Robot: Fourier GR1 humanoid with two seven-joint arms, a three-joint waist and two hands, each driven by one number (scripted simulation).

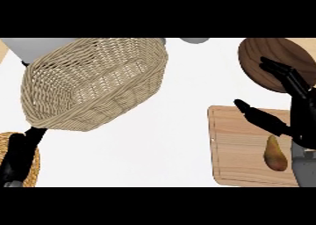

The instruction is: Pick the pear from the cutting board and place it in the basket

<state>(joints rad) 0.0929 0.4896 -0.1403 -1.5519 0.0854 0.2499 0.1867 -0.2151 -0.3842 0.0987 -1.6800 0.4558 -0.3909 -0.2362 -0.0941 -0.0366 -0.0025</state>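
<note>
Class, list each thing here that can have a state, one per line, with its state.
pear: lying on the cutting board, not held.
cutting board: flat, bearing only the pear.
basket: upright, empty.
right hand: open above the board, not round the pear.
left hand: open, resting at the lower left.
wooden plate: empty.

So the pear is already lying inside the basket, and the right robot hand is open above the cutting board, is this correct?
Not quite. The head view shows the pear lying on the cutting board, not inside the basket. The right robot hand is indeed open above the cutting board.
</note>
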